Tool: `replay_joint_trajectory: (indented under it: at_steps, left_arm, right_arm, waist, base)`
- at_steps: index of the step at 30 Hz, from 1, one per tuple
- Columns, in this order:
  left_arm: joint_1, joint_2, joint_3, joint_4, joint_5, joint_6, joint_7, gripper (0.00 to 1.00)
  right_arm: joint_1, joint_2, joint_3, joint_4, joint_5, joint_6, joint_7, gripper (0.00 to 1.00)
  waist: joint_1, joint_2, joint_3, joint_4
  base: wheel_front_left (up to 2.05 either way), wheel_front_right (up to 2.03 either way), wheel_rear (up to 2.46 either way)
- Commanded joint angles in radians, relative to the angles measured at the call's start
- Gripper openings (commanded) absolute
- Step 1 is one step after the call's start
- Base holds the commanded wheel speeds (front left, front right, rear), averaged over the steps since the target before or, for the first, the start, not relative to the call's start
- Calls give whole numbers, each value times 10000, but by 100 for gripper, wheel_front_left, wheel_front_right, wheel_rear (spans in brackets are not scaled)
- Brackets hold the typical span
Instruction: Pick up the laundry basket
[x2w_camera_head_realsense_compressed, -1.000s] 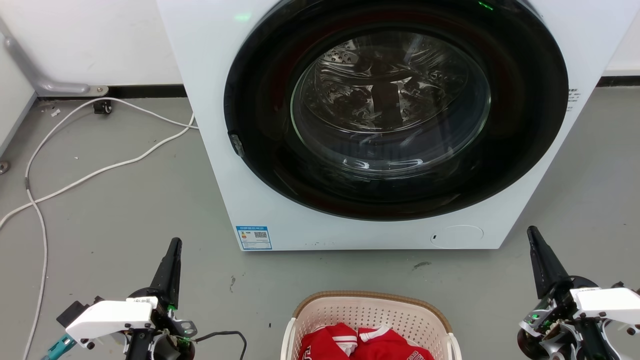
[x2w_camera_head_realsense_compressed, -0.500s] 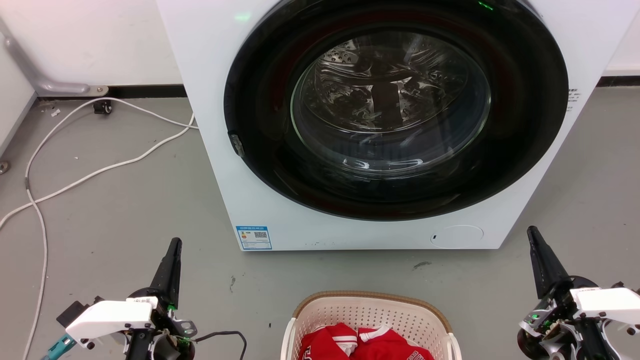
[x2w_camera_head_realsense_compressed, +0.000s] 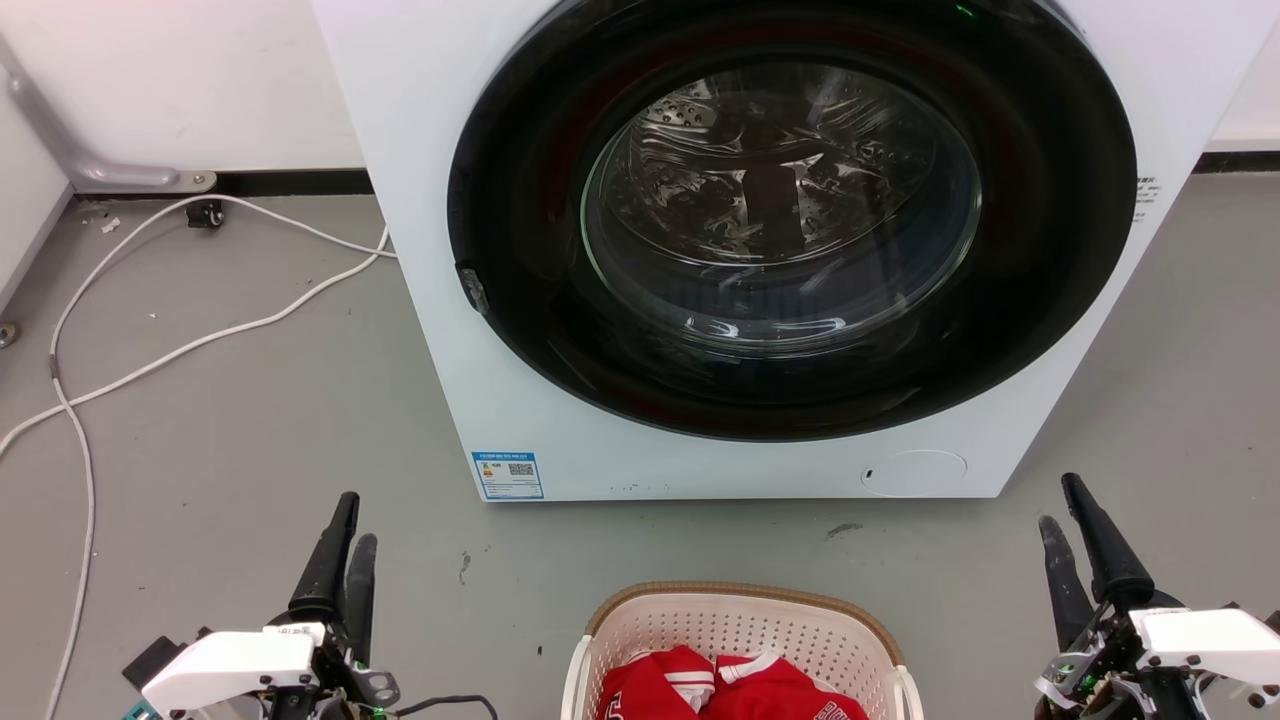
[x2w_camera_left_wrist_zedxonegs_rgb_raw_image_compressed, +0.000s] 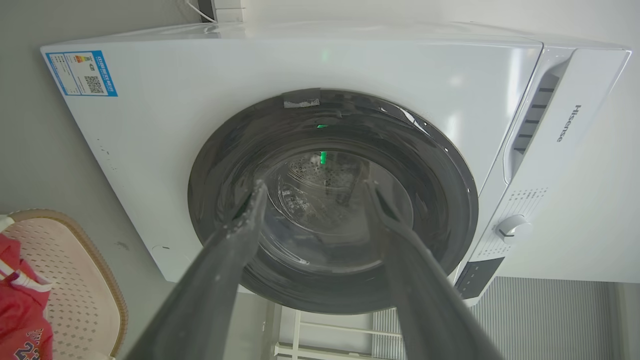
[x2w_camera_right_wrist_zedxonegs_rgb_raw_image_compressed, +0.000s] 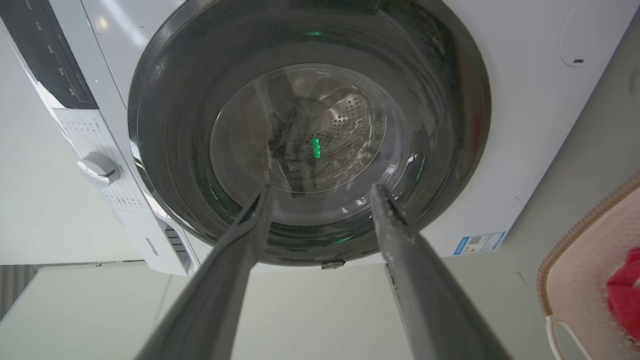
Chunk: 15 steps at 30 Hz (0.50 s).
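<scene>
The laundry basket (x2w_camera_head_realsense_compressed: 740, 625) stands on the floor at the bottom centre of the head view: cream, perforated, with a brown woven-look rim, and red clothes (x2w_camera_head_realsense_compressed: 730, 690) lie in it. My left gripper (x2w_camera_head_realsense_compressed: 357, 520) is left of the basket and well apart from it, fingers pointing away toward the washer. My right gripper (x2w_camera_head_realsense_compressed: 1058, 502) is about as far off on the basket's right. In the left wrist view the left gripper (x2w_camera_left_wrist_zedxonegs_rgb_raw_image_compressed: 316, 185) stands open and empty, the basket (x2w_camera_left_wrist_zedxonegs_rgb_raw_image_compressed: 75, 280) at lower left. The right gripper (x2w_camera_right_wrist_zedxonegs_rgb_raw_image_compressed: 321, 188) is open too, the basket (x2w_camera_right_wrist_zedxonegs_rgb_raw_image_compressed: 585, 280) at lower right.
A white front-loading washing machine (x2w_camera_head_realsense_compressed: 430, 300) with its dark round door (x2w_camera_head_realsense_compressed: 790, 220) shut stands just beyond the basket. White cables (x2w_camera_head_realsense_compressed: 200, 345) run over the grey floor at the left. Bare floor lies between each gripper and the basket.
Each gripper showed one dark point before and now shows two separate fingers. Both grippers have sunk a little toward the bottom edge. The basket has not moved.
</scene>
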<state>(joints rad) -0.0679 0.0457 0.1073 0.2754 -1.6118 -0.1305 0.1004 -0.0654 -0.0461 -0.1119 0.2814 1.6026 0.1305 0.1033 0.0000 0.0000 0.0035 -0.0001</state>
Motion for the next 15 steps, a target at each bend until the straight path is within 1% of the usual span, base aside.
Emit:
replay_joint_trajectory:
  at_steps: [1,5,9,15]
  left_arm:
    - [-174,29,-1,-261,139,-2,-120,100]
    - [-158,31,63,-377,772,-2,-320,100]
    - [-169,32,116,-558,1577,17,-512,100]
    - [-142,35,44,-893,2798,163,-784,100]
  right_arm:
    - [-189,-10,17,-188,-144,2,-125,100]
    - [-178,-12,-21,-309,-768,2,-327,100]
    - [-136,-14,-29,-594,-1738,2,-520,100]
    - [-60,-18,7,-956,-3223,2,-795,100]
  waist:
    - [0,0,3,0]
    - [0,0,10,-3]
    - [0,0,23,-6]
    - [0,0,39,-9]
  base:
    - [0,0,0]
    - [0,0,0]
    - [0,0,0]
    - [0,0,0]
